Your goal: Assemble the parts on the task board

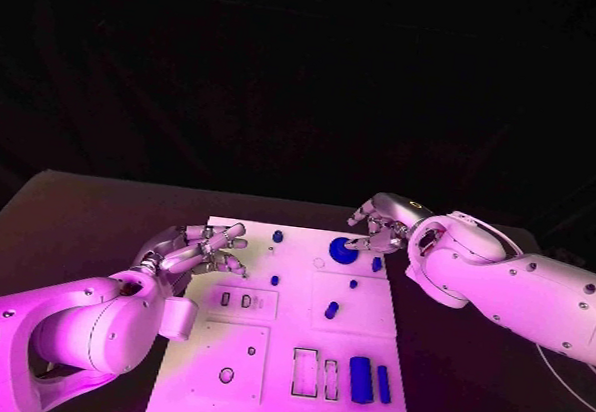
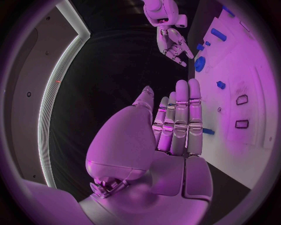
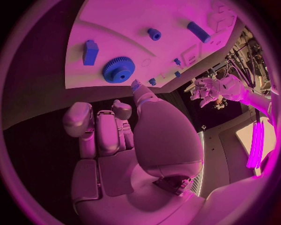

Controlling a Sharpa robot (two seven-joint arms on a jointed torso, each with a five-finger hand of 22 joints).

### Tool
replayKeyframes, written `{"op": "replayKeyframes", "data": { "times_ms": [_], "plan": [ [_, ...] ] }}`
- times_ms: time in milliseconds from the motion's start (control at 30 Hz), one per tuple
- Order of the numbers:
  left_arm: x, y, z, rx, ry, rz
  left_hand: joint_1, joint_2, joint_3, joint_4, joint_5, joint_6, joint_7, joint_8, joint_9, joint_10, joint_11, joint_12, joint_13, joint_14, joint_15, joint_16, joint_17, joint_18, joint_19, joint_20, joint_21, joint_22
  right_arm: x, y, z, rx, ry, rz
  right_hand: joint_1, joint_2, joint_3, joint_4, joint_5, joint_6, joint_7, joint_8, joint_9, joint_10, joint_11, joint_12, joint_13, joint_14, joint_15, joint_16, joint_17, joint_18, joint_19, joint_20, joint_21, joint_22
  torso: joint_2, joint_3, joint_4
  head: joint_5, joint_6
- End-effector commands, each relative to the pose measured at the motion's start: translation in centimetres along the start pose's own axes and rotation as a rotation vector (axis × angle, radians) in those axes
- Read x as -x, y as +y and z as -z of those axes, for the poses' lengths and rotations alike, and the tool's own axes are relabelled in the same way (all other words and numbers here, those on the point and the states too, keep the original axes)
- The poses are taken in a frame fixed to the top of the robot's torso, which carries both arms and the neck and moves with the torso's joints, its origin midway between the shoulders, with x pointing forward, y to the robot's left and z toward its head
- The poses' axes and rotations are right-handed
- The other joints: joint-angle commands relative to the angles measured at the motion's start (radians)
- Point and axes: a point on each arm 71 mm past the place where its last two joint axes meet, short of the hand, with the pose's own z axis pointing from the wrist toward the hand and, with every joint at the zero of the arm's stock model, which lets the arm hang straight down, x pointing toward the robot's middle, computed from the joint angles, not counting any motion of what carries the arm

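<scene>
The white task board [image 1: 275, 405] lies in the middle of the black table. A blue gear [image 1: 342, 250] sits near its far right corner. My right hand [image 1: 383, 226] hovers just beyond the gear [image 3: 119, 69], holding nothing, its thumb [image 3: 139, 91] pointing at the board's edge. A blue block [image 3: 89, 51] lies beside the gear. My left hand [image 1: 199, 250] is over the board's far left edge. Its fingers [image 2: 181, 117] are stretched out and hold nothing, with a small blue piece [image 2: 208, 131] beside them. From the left wrist, the right hand [image 2: 173, 44] hangs near the gear [image 2: 199, 63].
Small blue pegs [image 1: 279, 235] [image 1: 353, 284] [image 1: 331, 310] stand on the board. A thick blue cylinder [image 1: 360, 379] and a thin blue bar [image 1: 383, 384] lie near the front right, beside rectangular slots [image 1: 305, 371]. Bare black table [image 1: 78, 231] flanks the board.
</scene>
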Motion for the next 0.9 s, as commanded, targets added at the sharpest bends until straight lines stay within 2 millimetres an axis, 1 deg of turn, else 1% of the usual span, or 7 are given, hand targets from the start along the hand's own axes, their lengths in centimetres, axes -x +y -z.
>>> {"op": "replayKeyframes", "data": {
  "times_ms": [33, 167, 300, 367, 400, 433, 900],
  "plan": [
    [-0.3, -0.1, 0.0, -0.003, 0.024, 0.009, -0.009, -0.001, -0.009, 0.000, -0.002, -0.008, -0.001, -0.006, 0.001, -0.010, 0.000, 0.003, 0.002, -0.007, 0.001, 0.006, 0.001, 0.006, -0.007, 0.002, 0.004, 0.001, -0.8, -0.1, -0.2, -0.028, 0.069, 0.026, 0.009, 0.002, -0.008, 0.003, 0.005, -0.005, 0.005, -0.003, -0.001, 0.004, 0.004, 0.007, 0.007, 0.034, 0.008, 0.002, -0.001, -0.013, 0.011, 0.000, 0.005, 0.004, 0.001, -0.0008, 0.0014, -0.002, -0.003],
    [-0.3, -0.1, 0.0, -0.003, 0.024, 0.009, -0.009, -0.001, -0.009, 0.000, -0.002, -0.008, -0.001, -0.006, 0.001, -0.010, 0.000, 0.003, 0.002, -0.007, 0.001, 0.006, 0.001, 0.006, -0.007, 0.002, 0.004, 0.001, -1.3, 0.0, -0.4, -0.026, 0.093, 0.040, 0.012, 0.002, -0.013, 0.007, 0.003, -0.004, 0.005, -0.002, -0.001, 0.003, 0.004, 0.011, 0.014, 0.034, 0.008, 0.003, 0.000, -0.014, 0.012, 0.001, 0.009, 0.009, 0.001, -0.0008, -0.0003, -0.001, -0.008],
    [-0.2, -0.1, 0.0, -0.002, 0.024, 0.009, -0.009, -0.001, -0.009, 0.000, -0.002, -0.008, -0.001, -0.006, 0.001, -0.010, 0.000, 0.003, 0.002, -0.007, 0.001, 0.006, 0.001, 0.006, -0.007, 0.002, 0.004, 0.001, -1.7, 0.1, -0.5, -0.021, 0.111, 0.049, 0.017, 0.003, -0.015, 0.008, 0.001, -0.003, 0.005, -0.001, 0.000, 0.002, 0.004, 0.012, 0.017, 0.034, 0.008, 0.002, -0.002, -0.014, 0.012, 0.001, 0.011, 0.012, 0.000, -0.0016, 0.0010, -0.001, -0.012],
    [-0.2, -0.1, 0.0, -0.001, 0.024, 0.009, -0.009, -0.001, -0.009, 0.000, -0.002, -0.008, -0.001, -0.006, 0.001, -0.010, 0.000, 0.003, 0.002, -0.007, 0.001, 0.006, 0.001, 0.006, -0.007, 0.002, 0.004, 0.001, -1.8, 0.1, -0.5, -0.019, 0.118, 0.053, 0.032, 0.011, -0.026, 0.020, 0.001, 0.002, 0.005, 0.004, 0.000, -0.003, 0.004, 0.019, 0.036, 0.083, 0.013, 0.196, 0.283, -0.014, 0.008, 0.003, 0.017, 0.017, 0.000, -0.0020, 0.0015, -0.001, -0.011],
    [-0.2, -0.1, 0.0, -0.001, 0.024, 0.009, -0.009, 0.000, -0.009, 0.000, -0.002, -0.008, -0.001, -0.006, 0.001, -0.010, 0.000, 0.003, 0.002, -0.008, 0.001, 0.007, 0.001, 0.006, -0.007, 0.003, 0.004, 0.001, -1.9, 0.1, -0.5, -0.018, 0.119, 0.054, 0.035, 0.012, -0.028, 0.022, 0.001, 0.003, 0.006, 0.004, 0.000, -0.004, 0.004, 0.020, 0.040, 0.084, 0.012, 0.207, 0.298, -0.015, 0.007, 0.004, 0.018, 0.018, 0.000, -0.0020, 0.0015, -0.001, -0.011],
    [-0.2, -0.1, 0.0, 0.000, 0.024, 0.009, -0.008, 0.000, -0.009, -0.001, -0.002, -0.009, -0.001, -0.006, 0.001, -0.011, 0.001, 0.003, 0.002, -0.009, 0.001, 0.007, 0.002, 0.006, -0.008, 0.003, 0.005, 0.002, -1.9, 0.2, -0.6, -0.017, 0.122, 0.055, 0.037, 0.012, -0.029, 0.022, 0.001, 0.004, 0.005, 0.005, 0.001, -0.004, 0.005, 0.021, 0.042, 0.084, 0.012, 0.211, 0.304, -0.014, 0.007, 0.004, 0.018, 0.018, 0.000, -0.0020, 0.0013, 0.004, -0.009],
    [-0.1, -0.1, 0.0, 0.003, 0.025, 0.009, -0.008, 0.000, -0.009, -0.001, -0.002, -0.009, -0.001, -0.006, 0.001, -0.011, 0.001, 0.003, 0.002, -0.009, 0.001, 0.007, 0.002, 0.006, -0.008, 0.003, 0.005, 0.002, -2.5, 0.1, -0.9, -0.020, 0.142, 0.061, 0.068, 0.038, -0.017, 0.016, 0.006, 0.022, 0.004, 0.015, 0.003, 0.009, 0.004, 0.044, 0.078, 0.082, 0.012, 0.221, 0.318, -0.016, 0.008, 0.006, 0.029, 0.032, 0.000, -0.0026, 0.0023, -0.001, -0.018]
  ]
}}
